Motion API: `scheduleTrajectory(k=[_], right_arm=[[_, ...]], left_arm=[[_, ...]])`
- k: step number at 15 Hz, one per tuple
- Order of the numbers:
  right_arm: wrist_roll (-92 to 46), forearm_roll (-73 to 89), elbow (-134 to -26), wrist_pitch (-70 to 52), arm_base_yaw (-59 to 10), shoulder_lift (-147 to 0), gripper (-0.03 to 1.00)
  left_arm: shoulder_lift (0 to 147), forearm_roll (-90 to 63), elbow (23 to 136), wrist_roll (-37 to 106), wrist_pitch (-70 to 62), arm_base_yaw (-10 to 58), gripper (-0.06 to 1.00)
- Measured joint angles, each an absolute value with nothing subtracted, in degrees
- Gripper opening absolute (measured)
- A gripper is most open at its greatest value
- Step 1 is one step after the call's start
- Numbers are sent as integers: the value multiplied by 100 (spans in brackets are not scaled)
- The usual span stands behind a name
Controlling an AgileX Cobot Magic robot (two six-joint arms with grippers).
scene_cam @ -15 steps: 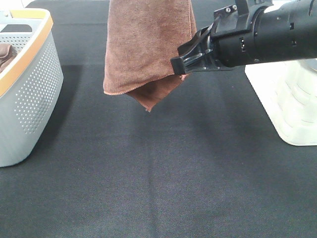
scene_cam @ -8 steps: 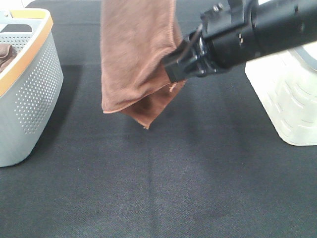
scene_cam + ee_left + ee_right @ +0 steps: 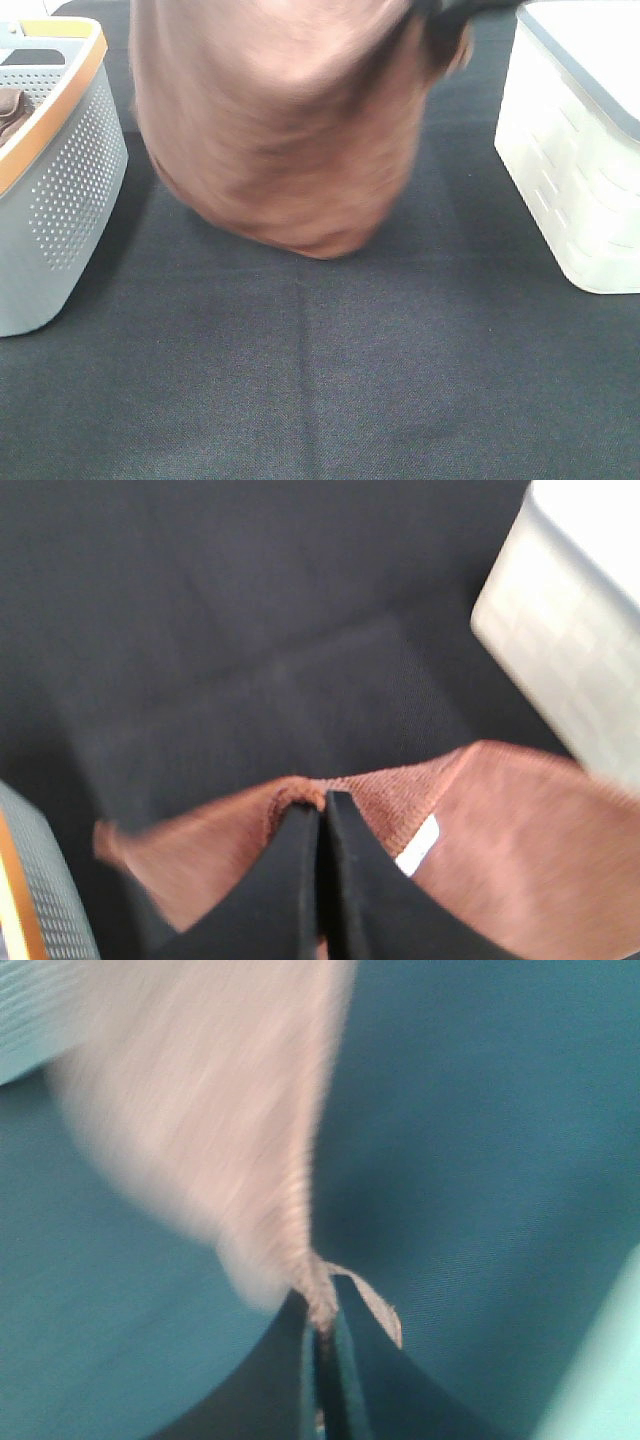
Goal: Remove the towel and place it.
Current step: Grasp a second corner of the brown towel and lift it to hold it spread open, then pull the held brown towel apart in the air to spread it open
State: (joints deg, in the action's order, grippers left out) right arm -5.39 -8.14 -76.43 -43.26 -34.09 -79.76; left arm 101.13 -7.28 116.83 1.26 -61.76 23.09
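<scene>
The brown towel [image 3: 280,130] hangs blurred and spread wide above the black table, filling the upper middle of the high view. My left gripper [image 3: 322,820] is shut on the towel's edge [image 3: 480,820], next to its white tag. My right gripper [image 3: 320,1325] is shut on another corner of the towel [image 3: 220,1150]. In the high view only a dark bit of the right gripper [image 3: 445,25] shows at the towel's upper right corner. The left gripper is hidden there.
A grey perforated basket with an orange rim [image 3: 60,170] stands at the left and holds a brown cloth. A white lidded box [image 3: 580,150] stands at the right. The black table cloth [image 3: 330,380] lies below the towel.
The towel has swung up and spread wide, now blurred. The right arm has moved up and back and is almost out of the high view.
</scene>
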Motion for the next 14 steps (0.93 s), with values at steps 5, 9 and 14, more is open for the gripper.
scheduleTrajectory(k=[5,9,14], right_arm=[[103,-1811,-8067,-3684,-2962,-8583,0],[458,-1839,-8079,-2320,-2424,-9053,0],[527,-1845,-8079,544,-1994,-9895,0]], left_arm=[[10806,-390,11683,126,-5529,2309,0],[11138,46,11683,126,-4423,2309,0],[11774,298,11683,126,-2372,2068,0]])
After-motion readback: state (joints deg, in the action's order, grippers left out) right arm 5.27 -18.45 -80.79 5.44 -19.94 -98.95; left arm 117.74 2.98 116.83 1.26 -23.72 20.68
